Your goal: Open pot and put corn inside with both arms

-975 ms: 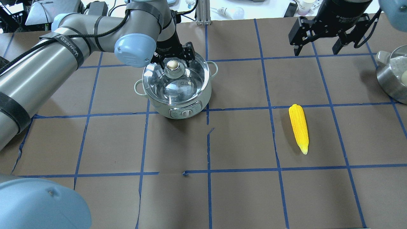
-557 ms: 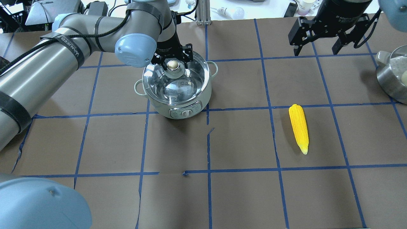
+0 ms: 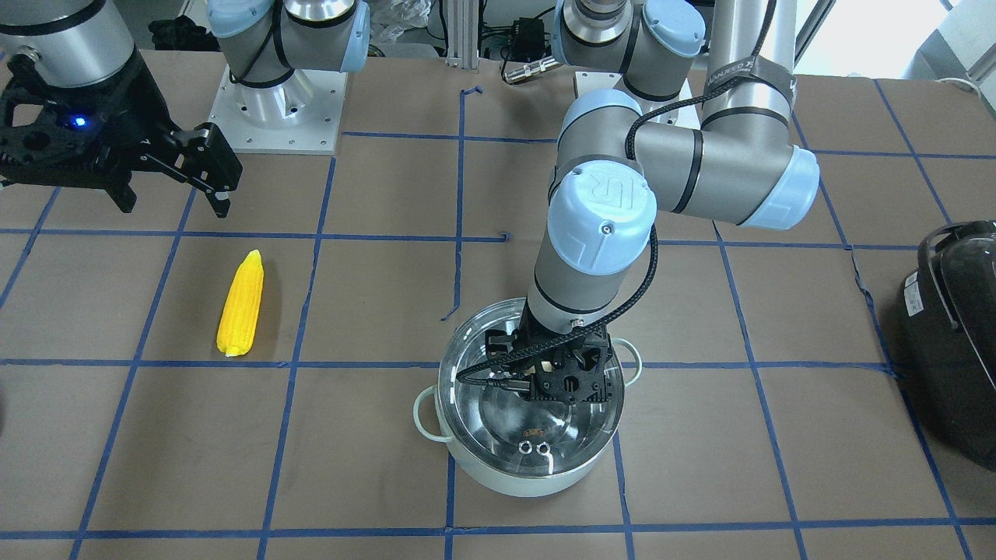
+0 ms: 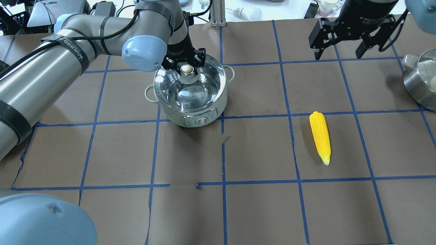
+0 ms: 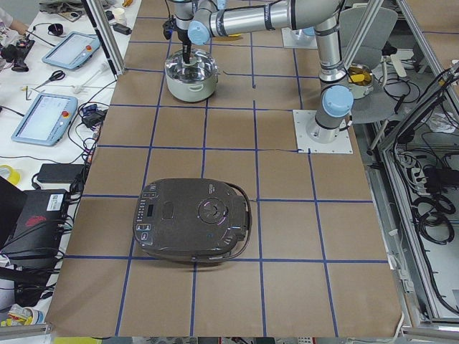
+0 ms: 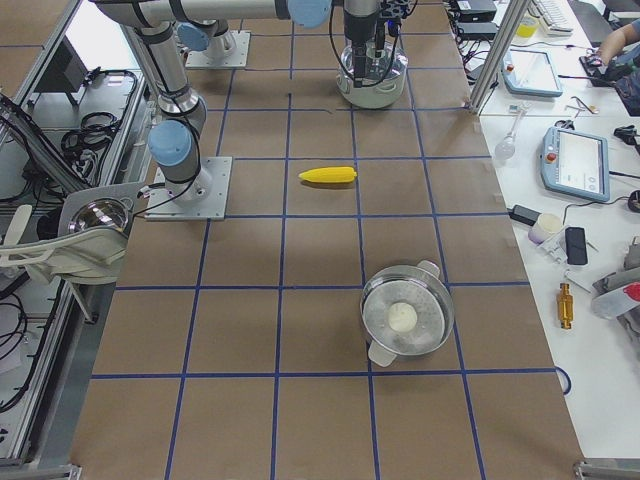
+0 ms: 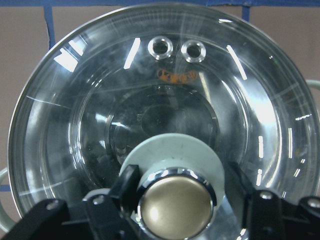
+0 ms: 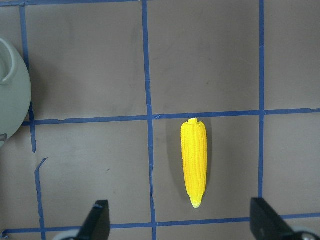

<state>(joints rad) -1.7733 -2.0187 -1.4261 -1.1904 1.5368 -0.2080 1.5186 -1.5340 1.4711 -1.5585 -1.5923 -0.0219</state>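
The pale mint-green pot (image 4: 204, 110) stands left of centre, its glass lid (image 4: 201, 93) seated on it. My left gripper (image 4: 186, 69) reaches down over the pot, and its jaws are closing around the lid's round knob (image 7: 175, 205). In the front view the same gripper (image 3: 564, 381) hides the knob. The yellow corn (image 4: 320, 136) lies flat on the table to the right, pointed end toward the robot. It also shows in the right wrist view (image 8: 194, 160). My right gripper (image 4: 340, 52) hangs open and empty above the table beyond the corn.
A steel pot (image 4: 420, 81) holding a white lump sits at the far right edge. A large black glossy appliance (image 3: 953, 334) lies on the robot's left end of the table. Blue tape lines grid the brown table cover.
My left gripper's fingers have drawn in from wide open and are closing around the lid knob. The lid stays on the pot. The right arm and the corn have not moved.
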